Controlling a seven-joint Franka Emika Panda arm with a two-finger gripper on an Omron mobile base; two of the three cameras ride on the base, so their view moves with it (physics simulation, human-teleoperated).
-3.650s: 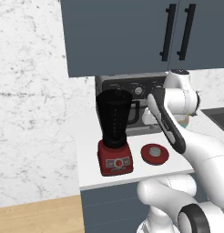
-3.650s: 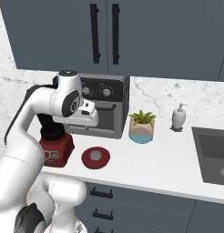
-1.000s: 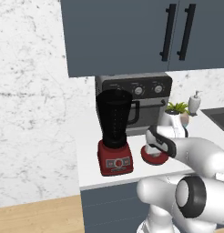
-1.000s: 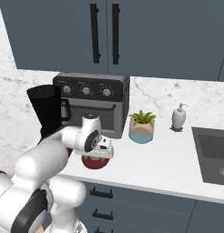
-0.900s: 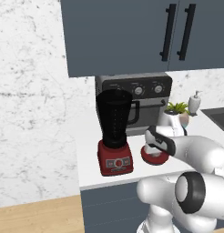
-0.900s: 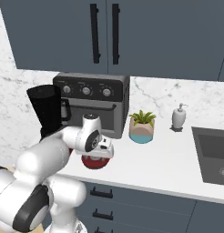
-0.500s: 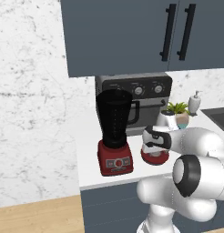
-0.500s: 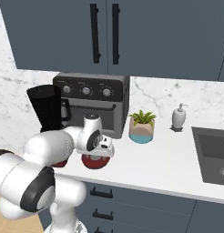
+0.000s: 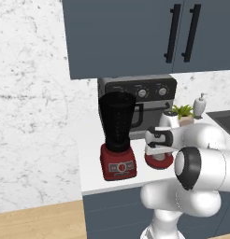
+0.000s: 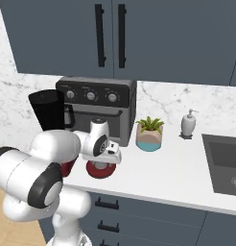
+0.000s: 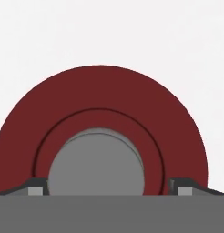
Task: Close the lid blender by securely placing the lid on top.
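The red lid [image 11: 100,91] lies flat on the white counter, its grey round centre [image 11: 96,164] facing up. My gripper [image 11: 109,189] hangs straight over it, open, with one finger tip on each side of the grey centre. In the base views the hand [image 9: 158,139] covers only the back part of the lid [image 9: 160,161], which sits just right of the blender [image 9: 118,135]. The blender's dark jar stands upright on its red base with its mouth uncovered. From the right, the gripper [image 10: 108,158] sits on top of the lid [image 10: 101,170], and the blender [image 10: 48,113] stands behind my arm.
A grey toaster oven [image 10: 98,103] stands against the wall behind the lid. A potted plant [image 10: 149,132] and a soap dispenser [image 10: 188,124] sit further right, before the sink [image 10: 225,163]. Dark cabinets [image 9: 149,32] hang overhead.
The arm has swung down from in front of the oven, and the hand has settled lower over the lid. The lid and blender have not moved.
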